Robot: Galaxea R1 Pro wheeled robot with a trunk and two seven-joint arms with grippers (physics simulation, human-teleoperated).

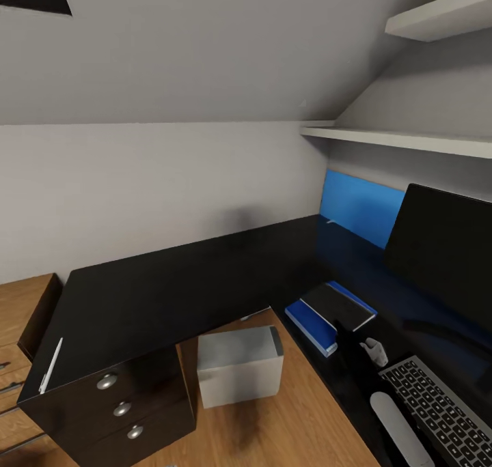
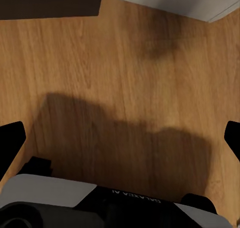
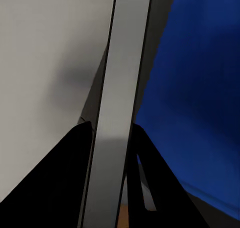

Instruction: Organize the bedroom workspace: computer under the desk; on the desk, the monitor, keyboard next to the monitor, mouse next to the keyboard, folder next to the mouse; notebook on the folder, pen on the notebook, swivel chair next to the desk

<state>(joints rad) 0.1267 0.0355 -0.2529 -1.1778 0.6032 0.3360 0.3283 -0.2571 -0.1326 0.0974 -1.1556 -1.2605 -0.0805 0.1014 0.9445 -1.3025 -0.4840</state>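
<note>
Black and glossy, the L-shaped desk runs along the white wall and turns at the far corner to follow the sloped wall on the robot's right. On that right wing the monitor stands against the back edge, with the blue wall panel beside it toward the corner. The folder lies near the front edge of the same wing, and the notebook rests on top of it, covering most of it and leaving blue showing along two sides. The keyboard lies in front of the monitor, further from the corner than the folder. Between folder and keyboard sits a small pale object that I cannot identify; it may be a gripper part.

The pen lies on the other wing, close to its end edge, right above the drawer unit with three round silver knobs. The computer stands on the wooden floor in the inner angle of the desk, just beside the drawer unit. A wooden dresser adjoins the desk's end.

The left wrist view looks down on the floor, with the left gripper spread wide, its dark fingertips at the picture's sides and nothing between them. In the right wrist view, dark shapes lie against a grey strip and a blue surface; whether the right gripper is released or clenched I cannot tell.
</note>
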